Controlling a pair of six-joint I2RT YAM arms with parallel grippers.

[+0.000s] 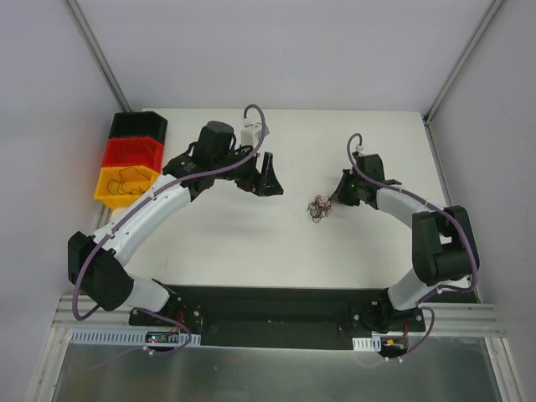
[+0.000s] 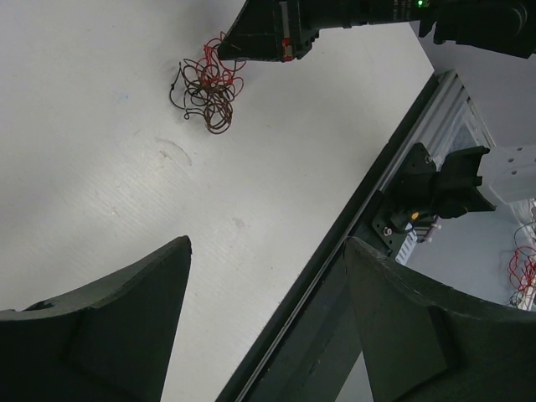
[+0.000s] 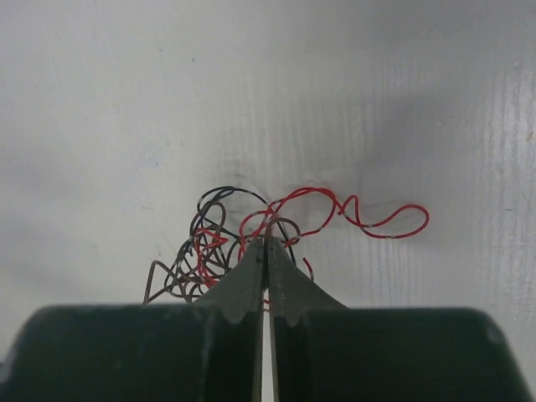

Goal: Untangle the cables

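Observation:
The cables point(image 1: 319, 208) are a small tangle of thin red, brown and black wires lying on the white table, right of centre. My right gripper point(image 1: 334, 201) is at the tangle's right edge. In the right wrist view its jaws point(image 3: 265, 241) are pressed together, pinching wires at the top of the tangle point(image 3: 209, 251). A red loop point(image 3: 394, 223) trails off to the right. My left gripper point(image 1: 266, 177) is open and empty, well to the left of the tangle. In the left wrist view the tangle point(image 2: 209, 88) lies far ahead of its spread fingers point(image 2: 142, 318).
Stacked black, red and yellow bins point(image 1: 130, 159) stand at the table's left edge; the yellow one holds some thin wires. The black base rail point(image 1: 276, 314) runs along the near edge. The left wrist view looks over that edge point(image 2: 352, 226).

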